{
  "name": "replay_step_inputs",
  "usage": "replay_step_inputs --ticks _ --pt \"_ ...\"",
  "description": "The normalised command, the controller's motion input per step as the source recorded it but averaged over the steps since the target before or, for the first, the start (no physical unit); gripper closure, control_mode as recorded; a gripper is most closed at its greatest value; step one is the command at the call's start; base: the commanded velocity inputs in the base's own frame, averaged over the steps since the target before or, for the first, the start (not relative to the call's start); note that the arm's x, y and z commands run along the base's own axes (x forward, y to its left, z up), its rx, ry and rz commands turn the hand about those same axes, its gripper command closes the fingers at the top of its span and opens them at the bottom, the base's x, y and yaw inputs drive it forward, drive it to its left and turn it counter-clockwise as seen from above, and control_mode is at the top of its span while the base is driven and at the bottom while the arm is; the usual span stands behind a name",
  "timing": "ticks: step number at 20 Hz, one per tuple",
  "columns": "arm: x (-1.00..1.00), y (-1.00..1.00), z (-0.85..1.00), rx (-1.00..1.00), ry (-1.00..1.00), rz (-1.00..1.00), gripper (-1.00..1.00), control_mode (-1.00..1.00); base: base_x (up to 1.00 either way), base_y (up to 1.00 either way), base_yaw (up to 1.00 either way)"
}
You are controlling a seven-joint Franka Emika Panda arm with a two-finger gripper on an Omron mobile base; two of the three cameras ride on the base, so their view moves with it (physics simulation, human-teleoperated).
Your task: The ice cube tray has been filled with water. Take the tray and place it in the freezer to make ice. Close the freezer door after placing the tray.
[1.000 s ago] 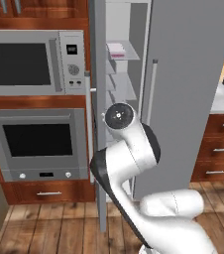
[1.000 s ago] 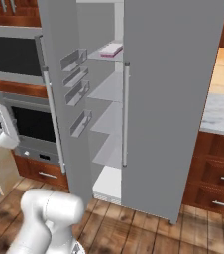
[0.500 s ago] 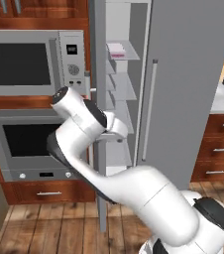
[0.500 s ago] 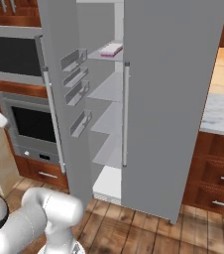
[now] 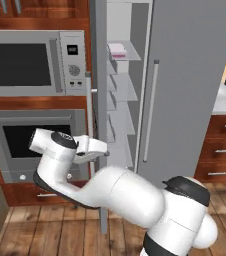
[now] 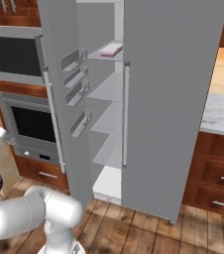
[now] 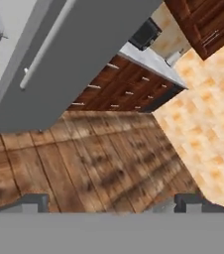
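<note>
Arm swung lower — pink-white ice cube tray (image 5: 118, 49) shelved

Wood-plank floor (image 6: 148, 228), cherry cabinets (image 5: 224, 147), built-in oven (image 5: 15, 142).

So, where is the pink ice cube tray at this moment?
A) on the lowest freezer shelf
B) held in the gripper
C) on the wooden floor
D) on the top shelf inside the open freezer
D: the ice cube tray lies flat on the top shelf of the freezer, whose door stands open, while the gripper is open and holds nothing.
</note>
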Motion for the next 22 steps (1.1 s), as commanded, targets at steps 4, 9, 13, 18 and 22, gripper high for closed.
replay_step_inputs --ticks 4,9,13,18,22 --pt "-0.01 0.03 -0.33 -0.27 0.10 0.13 -1.00 -1.00 0.00 0.00 0.00" --pt "-0.07 0.00 -0.22 -0.23 0.04 0.35 -1.00 -1.00 0.00 0.00 0.00" --pt "0.00 -0.01 -0.03 -0.09 0.10 0.37 -1.00 -1.00 0.00 0.00 0.00" --pt "0.06 -0.16 -0.02 0.00 0.19 0.33 -1.00 -1.00 0.00 0.00 0.00" --pt "0.41 -0.12 -0.21 -0.01 0.16 0.12 -1.00 -1.00 0.00 0.00 0.00"
